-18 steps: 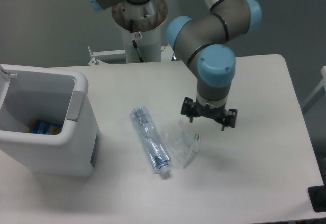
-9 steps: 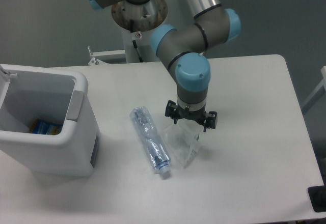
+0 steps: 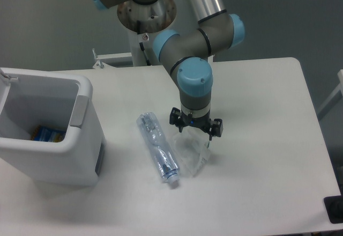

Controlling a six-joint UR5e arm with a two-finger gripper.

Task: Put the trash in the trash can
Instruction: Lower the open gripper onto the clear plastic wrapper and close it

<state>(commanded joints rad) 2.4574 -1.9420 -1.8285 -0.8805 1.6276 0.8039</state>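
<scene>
The gripper [image 3: 195,128] hangs over the upper end of the crumpled clear wrapper [image 3: 191,153], its fingers [image 3: 174,120] spread wide and holding nothing. Whether they touch the wrapper cannot be told from this view. The wrapper lies flat on the white counter [image 3: 268,139], just beside the crushed clear bottle [image 3: 157,147]. The bottle lies at a slant, its blue cap [image 3: 172,181] pointing toward the near edge of the counter. Well to the left stands the white trash can [image 3: 51,134], open at the top, with a grey panel [image 3: 79,111] on its right rim. Something blue and yellow [image 3: 47,134] lies at its bottom. The arm [image 3: 194,48] reaches down from the base at the far edge.
</scene>
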